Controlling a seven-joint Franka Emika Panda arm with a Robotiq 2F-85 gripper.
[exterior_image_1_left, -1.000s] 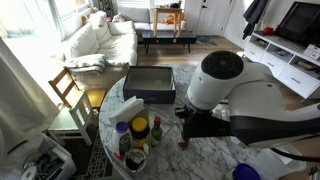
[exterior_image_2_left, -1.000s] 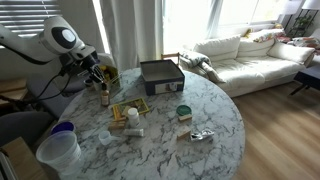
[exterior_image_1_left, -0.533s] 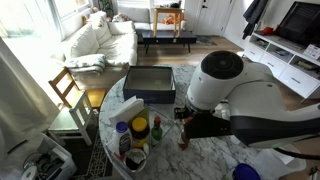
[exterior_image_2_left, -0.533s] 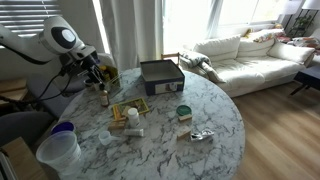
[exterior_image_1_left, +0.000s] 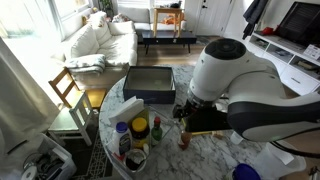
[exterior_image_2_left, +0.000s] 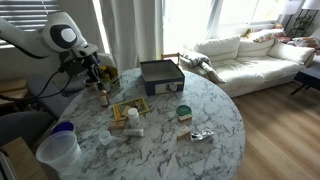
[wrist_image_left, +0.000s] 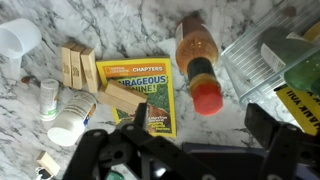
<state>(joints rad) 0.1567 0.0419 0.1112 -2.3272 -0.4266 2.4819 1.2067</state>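
Red-capped bottle (wrist_image_left: 200, 62) stands on the marble table (wrist_image_left: 130, 25), yellow magazine (wrist_image_left: 140, 92) near it; our gripper (wrist_image_left: 182, 140) hangs above, jaws spread wide.

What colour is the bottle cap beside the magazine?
Red; the cap shows best in the wrist view.

Hard daylight pours through the window (exterior_image_1_left: 68, 12) at the upper left of an exterior view, bleaching the white sofa (exterior_image_1_left: 103, 42) and the floor below it nearly to blank; the right of that frame sits dimmer. In an exterior view the panes along the top are blown out too, while the marble table (exterior_image_2_left: 200, 150) lies evenly lit, its shadows soft. Both frames are small and grainy. The wrist view is bright and crisp on the magazine (wrist_image_left: 140, 92) and bottle (wrist_image_left: 198, 60), but the gripper (wrist_image_left: 188, 152) along the bottom edge is a dark, unfocused silhouette.
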